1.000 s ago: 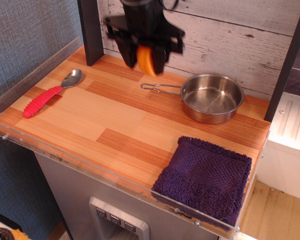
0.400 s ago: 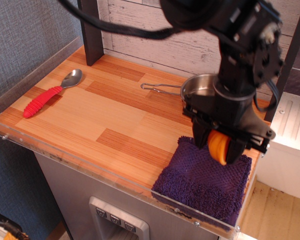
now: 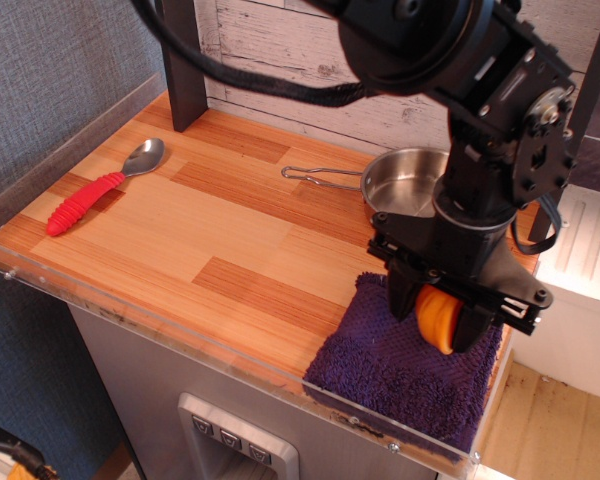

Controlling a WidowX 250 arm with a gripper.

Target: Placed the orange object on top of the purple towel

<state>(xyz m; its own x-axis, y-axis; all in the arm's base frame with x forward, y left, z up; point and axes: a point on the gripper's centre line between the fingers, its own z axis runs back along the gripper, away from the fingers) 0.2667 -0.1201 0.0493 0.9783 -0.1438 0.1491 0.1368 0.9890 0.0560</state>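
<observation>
The orange object (image 3: 435,314), a small ribbed half-fruit toy, sits edge-on between my black fingers. My gripper (image 3: 438,318) is shut on it and holds it low over the purple towel (image 3: 385,378), at the towel's upper middle. I cannot tell whether the fruit touches the cloth. The towel is a dark purple terry square lying at the front right corner of the wooden counter (image 3: 210,240). My arm hides the towel's far edge.
A steel pan (image 3: 400,185) with a wire handle stands just behind my gripper. A red-handled spoon (image 3: 98,187) lies at the far left. A clear acrylic rim (image 3: 160,325) runs along the counter's front edge. A dark post (image 3: 183,60) stands at the back left.
My gripper carried the orange object from the back of the counter, above the pan's handle, over to the towel at the front right. Since 0.4 s ago it has dropped slightly lower.
</observation>
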